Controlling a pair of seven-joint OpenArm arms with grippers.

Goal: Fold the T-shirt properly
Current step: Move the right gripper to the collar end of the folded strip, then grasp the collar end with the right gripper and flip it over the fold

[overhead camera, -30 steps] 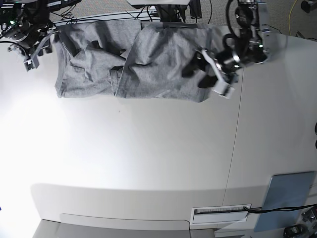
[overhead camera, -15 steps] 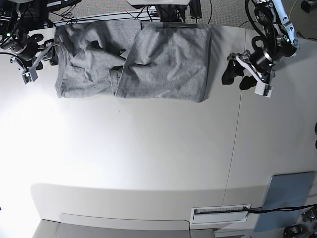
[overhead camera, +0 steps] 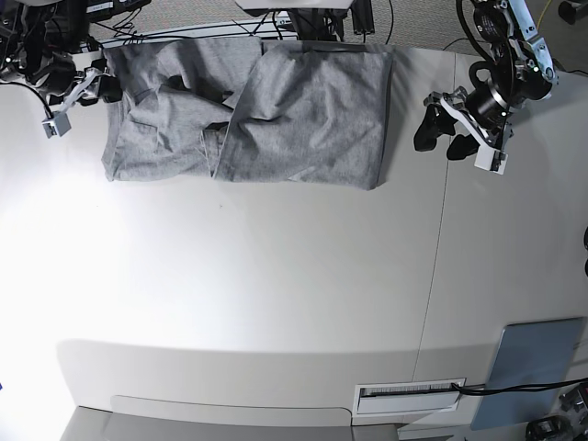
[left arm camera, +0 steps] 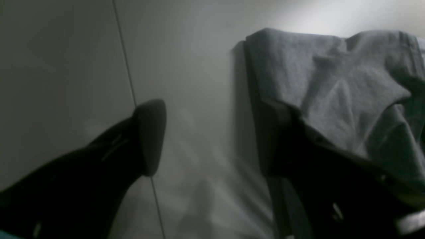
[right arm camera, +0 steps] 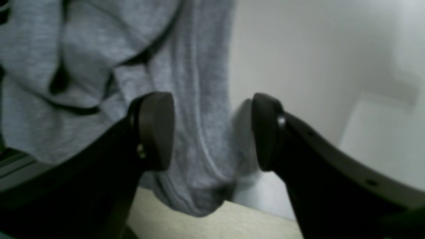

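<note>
The grey T-shirt is lying rumpled along the counter's far edge. Both the left gripper and right gripper are gaping, holding nothing; pinching just one layer could risk bunching the folds.

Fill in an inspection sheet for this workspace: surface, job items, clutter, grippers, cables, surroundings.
Surface: white table, with a thin seam line toward the left arm's side.
Job's things: grey T-shirt, rumpled, bunched along the table's far side; no lettering visible.
Clutter: flat blue-grey pad at the near corner, on the left arm's side.
Left gripper: open, holding nothing, beside the T-shirt.
Right gripper: open, fingers around the T-shirt's edge region, not clamped.
Cables: black cable crossing the pad; more behind the T-shirt.
Surroundings: white vent-like slotted panel at the near edge.
</note>
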